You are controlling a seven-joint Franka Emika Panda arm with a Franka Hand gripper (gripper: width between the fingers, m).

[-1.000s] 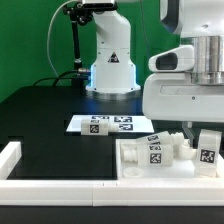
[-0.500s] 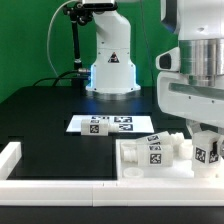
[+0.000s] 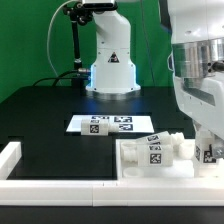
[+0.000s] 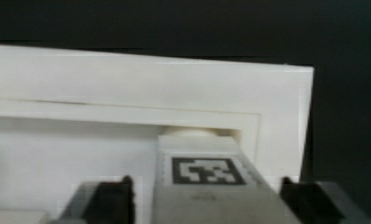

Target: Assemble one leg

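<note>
The leg point(image 3: 208, 154) is a short white peg with a black-and-white tag. It stands at the exterior view's right, in the corner of the large white square block point(image 3: 150, 156), and is partly hidden behind my gripper point(image 3: 205, 146). In the wrist view the leg point(image 4: 205, 172) lies between my two fingers, tag facing the camera. My gripper point(image 4: 203, 206) is open and straddles the leg. A dark fingertip point(image 4: 113, 200) shows on each side, with a small gap to the leg. White block surface point(image 4: 111, 95) fills the view behind it.
The marker board point(image 3: 105, 124) lies on the black table near the middle. A white raised border point(image 3: 60, 186) runs along the front and up the exterior view's left side. The robot base point(image 3: 110, 60) stands at the back.
My gripper has turned in place. It still covers part of the leg.
</note>
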